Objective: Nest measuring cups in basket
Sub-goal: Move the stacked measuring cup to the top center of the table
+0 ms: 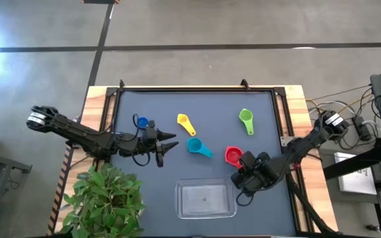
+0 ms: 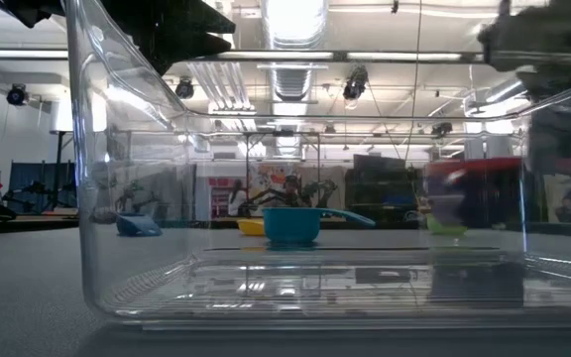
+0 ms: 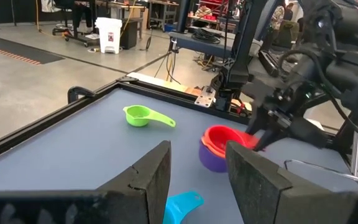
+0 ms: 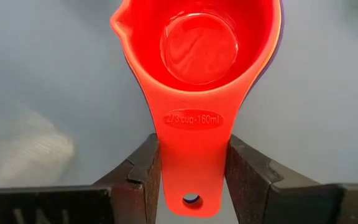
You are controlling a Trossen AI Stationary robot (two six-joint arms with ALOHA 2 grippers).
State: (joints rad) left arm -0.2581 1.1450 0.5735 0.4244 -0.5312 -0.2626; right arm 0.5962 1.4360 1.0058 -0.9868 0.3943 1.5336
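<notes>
The red measuring cup (image 1: pixel 232 155) sits nested in a purple cup (image 3: pixel 212 161) right of the table's middle. My right gripper (image 1: pixel 246 163) is shut on the red cup's handle. The teal cup (image 1: pixel 198 147), yellow cup (image 1: pixel 185 122), blue cup (image 1: pixel 141 123) and green cup (image 1: pixel 246 119) lie apart on the mat. I cannot make out an orange cup. The clear basket (image 1: pixel 181 206) stands at the near edge, nothing in it. My left gripper (image 1: pixel 167 142) hovers open left of the teal cup, touching nothing. My right gripper pinches the red cup's flat handle (image 4: pixel 192 146) between its two fingers, about midway along, one finger (image 4: pixel 143 168) on each long edge. The fingers lie along the handle, coming from the table's right and near side. Whether the nested cups are lifted, I cannot tell.
A potted plant (image 1: pixel 104 198) stands at the near left corner. A raised black frame (image 1: pixel 190 88) borders the mat. In the low view the basket's wall (image 2: pixel 117 178) fills the front, with the teal cup (image 2: pixel 290 224) behind it. Bare mat lies between the basket and the cups.
</notes>
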